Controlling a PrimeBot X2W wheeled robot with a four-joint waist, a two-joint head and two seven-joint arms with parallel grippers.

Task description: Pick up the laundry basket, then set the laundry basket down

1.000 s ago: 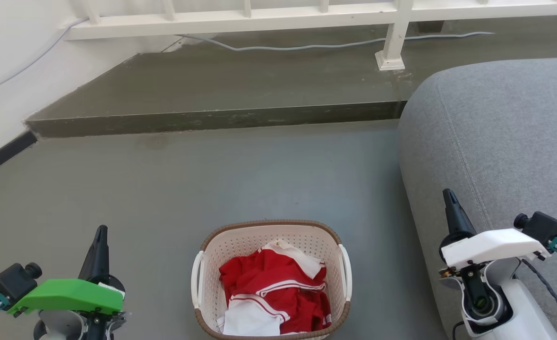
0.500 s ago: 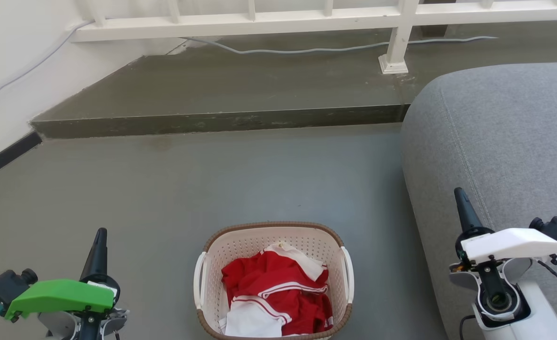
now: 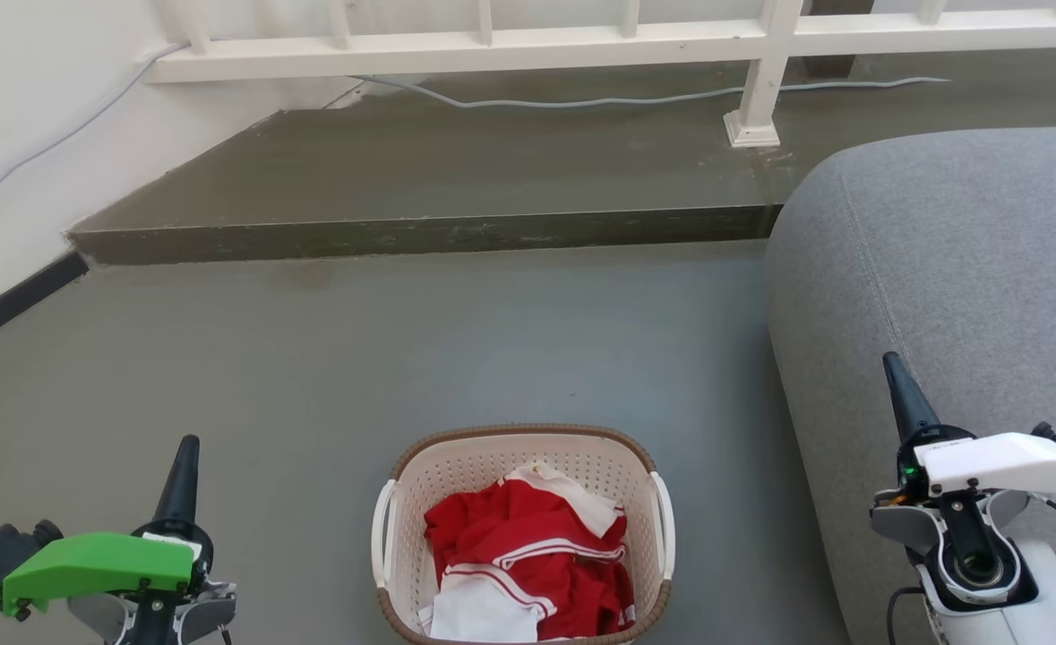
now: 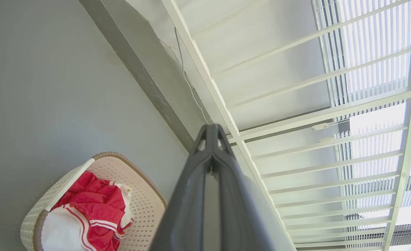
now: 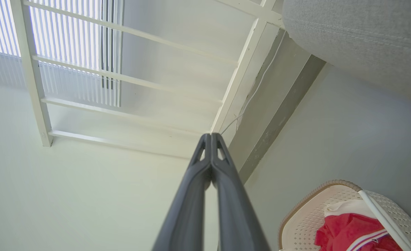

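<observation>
The laundry basket sits on the gray floor with red and white clothes inside, between the two arms. The left jaws, pressed together, are held well off its left side, and the right jaws, also pressed together, well off its right side, neither touching it. A gray sofa stands close on the basket's right, with the right jaws over its near edge, while beyond the basket are a raised step, a white railing and a cable.
</observation>
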